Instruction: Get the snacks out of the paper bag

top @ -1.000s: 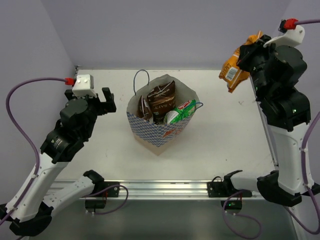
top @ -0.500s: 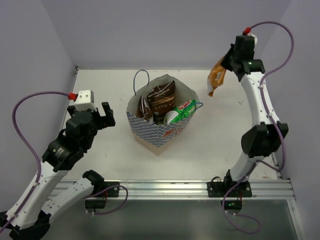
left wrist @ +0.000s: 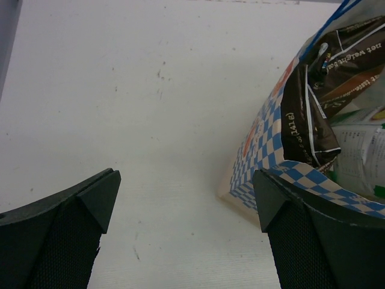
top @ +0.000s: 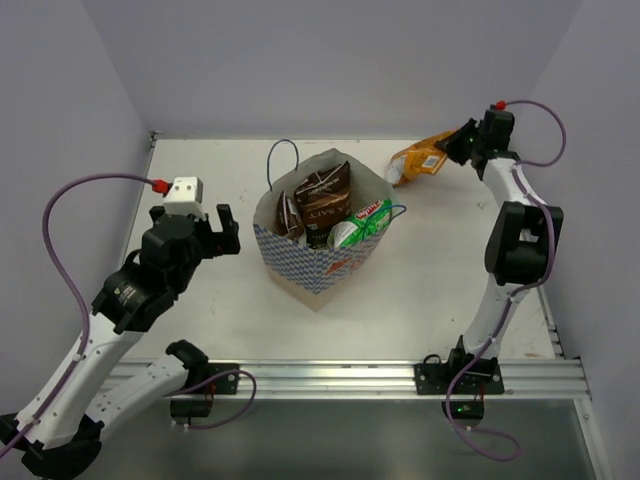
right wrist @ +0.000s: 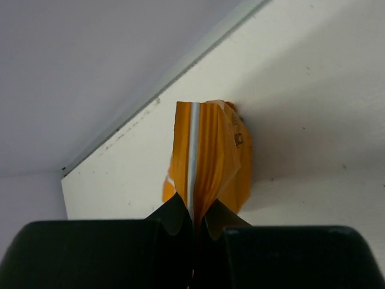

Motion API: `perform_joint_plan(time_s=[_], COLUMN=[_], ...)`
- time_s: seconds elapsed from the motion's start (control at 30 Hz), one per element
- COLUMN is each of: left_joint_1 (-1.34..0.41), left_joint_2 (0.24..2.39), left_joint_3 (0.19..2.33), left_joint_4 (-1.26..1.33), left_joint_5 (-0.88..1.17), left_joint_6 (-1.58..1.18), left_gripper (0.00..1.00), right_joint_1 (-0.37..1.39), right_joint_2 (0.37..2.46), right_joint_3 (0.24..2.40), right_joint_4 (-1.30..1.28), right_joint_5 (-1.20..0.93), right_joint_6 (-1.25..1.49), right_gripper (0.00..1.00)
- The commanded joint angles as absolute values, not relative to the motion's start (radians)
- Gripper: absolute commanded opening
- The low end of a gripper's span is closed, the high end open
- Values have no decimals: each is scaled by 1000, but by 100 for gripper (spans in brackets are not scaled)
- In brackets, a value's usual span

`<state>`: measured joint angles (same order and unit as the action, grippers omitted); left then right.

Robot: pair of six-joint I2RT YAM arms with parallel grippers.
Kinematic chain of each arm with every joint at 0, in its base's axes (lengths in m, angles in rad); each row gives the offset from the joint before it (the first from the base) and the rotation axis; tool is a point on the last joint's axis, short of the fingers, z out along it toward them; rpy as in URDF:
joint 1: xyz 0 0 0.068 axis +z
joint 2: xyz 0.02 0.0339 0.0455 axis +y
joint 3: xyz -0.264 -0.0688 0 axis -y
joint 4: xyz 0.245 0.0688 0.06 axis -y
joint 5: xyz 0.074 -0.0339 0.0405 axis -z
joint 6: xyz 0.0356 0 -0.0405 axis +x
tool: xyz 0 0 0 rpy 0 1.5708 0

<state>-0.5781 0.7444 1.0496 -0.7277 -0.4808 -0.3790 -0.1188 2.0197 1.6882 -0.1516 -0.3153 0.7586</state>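
Pincer (right wrist: 194,226) clamped on orange packet (right wrist: 207,153); table (right wrist: 313,84) beyond.

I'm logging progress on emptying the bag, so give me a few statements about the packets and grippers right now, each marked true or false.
1. The right gripper is shut on the orange-yellow foil snack packet. True.
2. The left gripper holds a dark brown packet. False: its jaws stand open and empty, beside the bag.
3. The cream paper bag with the blue-checked band is empty. False: two dark brown foil packets and a green-and-white foil packet sit inside it.
4. The orange-yellow packet is outside the bag, towards the table's far right. True.
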Motion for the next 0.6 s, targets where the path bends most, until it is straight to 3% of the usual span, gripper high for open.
perform_joint_plan(time_s=[0.0,0.23,0.37,0.47,0.57], left_joint_1=[-574,-574,-575,-574,-575], left_joint_2=[755,836,885,942,1008], left_joint_3=[1075,1127,1218,1311,1405], left_joint_4=[-661,-624,-630,-649,-653], left_joint_5=[-387,-263,-192,-111,-16], left_joint_6=[-339,-275,-249,-244,-245], left_gripper=[100,100,99,96,96], right_joint_1=[-146,-222,-244,-245,-245], right_joint_2=[2000,1951,1875,1793,1709], right_joint_3=[1583,1448,1421,1411,1405], right_joint_4=[-40,-193,-300,-397,-503], right_joint_5=[-417,-407,-319,-217,-135], right_joint_6=[776,707,640,583,548], right_gripper=[5,39,76,92,99])
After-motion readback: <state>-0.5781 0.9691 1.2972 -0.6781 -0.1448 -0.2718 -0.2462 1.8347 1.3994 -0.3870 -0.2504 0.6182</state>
